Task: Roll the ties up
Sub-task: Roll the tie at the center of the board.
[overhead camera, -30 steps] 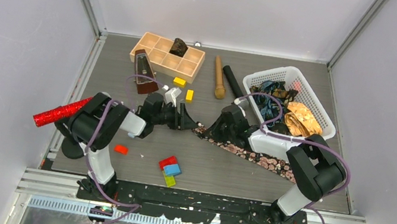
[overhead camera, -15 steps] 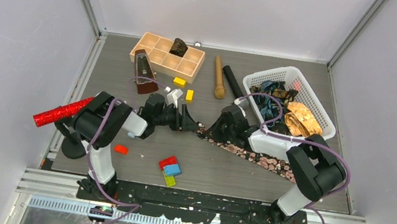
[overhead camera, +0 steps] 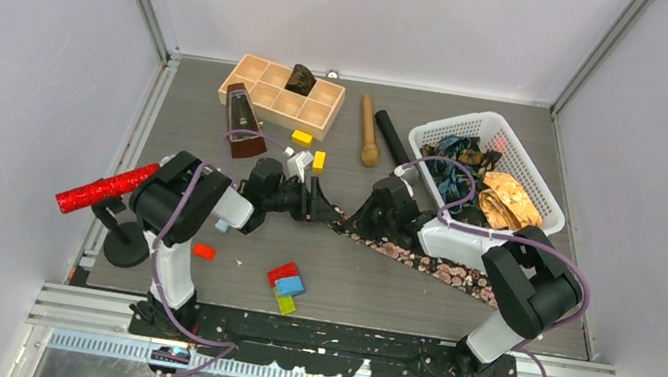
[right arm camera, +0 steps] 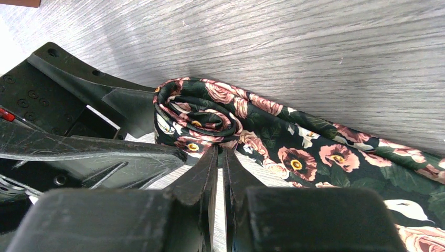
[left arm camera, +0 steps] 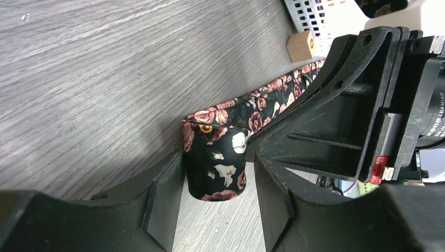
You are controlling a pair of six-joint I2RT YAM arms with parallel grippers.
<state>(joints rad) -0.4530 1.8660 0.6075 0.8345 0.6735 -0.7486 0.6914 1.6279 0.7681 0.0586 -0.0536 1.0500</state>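
Note:
A black tie with pink roses [overhead camera: 420, 260] lies aslant across the table, its left end wound into a small roll [left arm camera: 215, 157]. My left gripper [left arm camera: 218, 160] is closing on that roll: one finger [left arm camera: 168, 184] presses its side and the other sits a hair off it. My right gripper [right arm camera: 220, 149] comes in from the opposite side, shut, its tips pinching the roll's lower edge [right arm camera: 194, 113]. Both grippers meet mid-table, the left gripper [overhead camera: 316, 200] facing the right gripper [overhead camera: 347, 219]. A blue-teal tie [overhead camera: 452, 152] and a golden-orange tie [overhead camera: 510, 201] lie in the white basket [overhead camera: 483, 119].
A wooden compartment tray [overhead camera: 270, 87] at the back holds a dark brown roll [overhead camera: 301, 78]. A metronome [overhead camera: 240, 118], wooden pin [overhead camera: 368, 131], black cylinder [overhead camera: 391, 135] and small coloured blocks [overhead camera: 286, 285] lie around. A red glittery microphone [overhead camera: 102, 187] sits at the left edge.
My left arm's elbow has swung a little to the right. Both grippers and the tie's roll stay almost where they were.

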